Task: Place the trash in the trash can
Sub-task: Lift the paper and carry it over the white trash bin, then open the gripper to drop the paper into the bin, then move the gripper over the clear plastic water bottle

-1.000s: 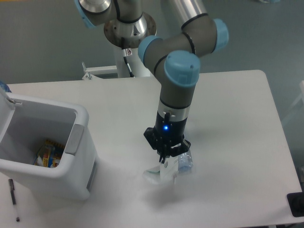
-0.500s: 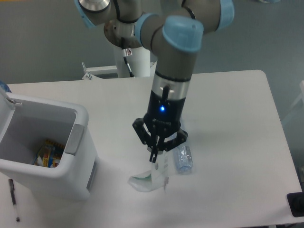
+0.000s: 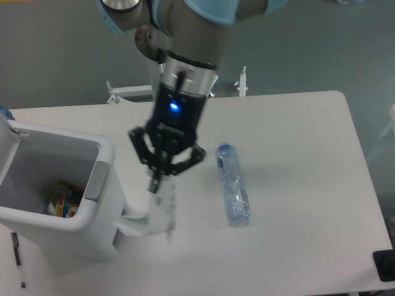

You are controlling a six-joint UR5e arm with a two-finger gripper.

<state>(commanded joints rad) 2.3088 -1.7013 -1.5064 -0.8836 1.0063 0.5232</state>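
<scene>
**Carton held beside the bin**

Hanging in the centre-left of the frame, the gripper [image 3: 157, 184] pinches the top edge of the white carton [image 3: 155, 213], fingers narrowed onto it. The carton dangles below the fingertips, blurred, its lower end close against the bin's right wall, above the table [image 3: 296, 135]. The bin [image 3: 74, 219] fills the lower left, its lid [image 3: 8, 145] raised at the left edge. A yellow-red packet [image 3: 63, 200] lies inside on the bottom. The clear bottle [image 3: 232, 191] lies flat on the table right of centre, well apart from the gripper, running top to bottom. A black pen [image 3: 18, 258] lies at the lower left corner, just beside the bin.
</scene>
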